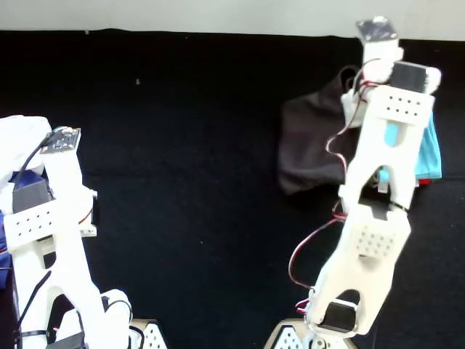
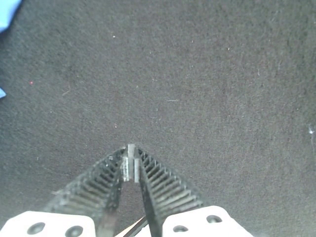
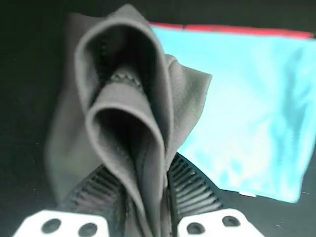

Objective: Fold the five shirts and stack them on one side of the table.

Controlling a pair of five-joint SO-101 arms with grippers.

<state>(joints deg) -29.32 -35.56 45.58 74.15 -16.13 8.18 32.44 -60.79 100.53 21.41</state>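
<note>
Charcoal shirt [image 3: 123,113] — bunched, looped; teal shirt [image 3: 247,98] prob. beneath.

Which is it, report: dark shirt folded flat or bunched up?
Bunched: the dark shirt rises in loose loops from the right gripper, shut on it.

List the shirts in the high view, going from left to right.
white and blue shirts → dark shirt → turquoise shirt
</note>
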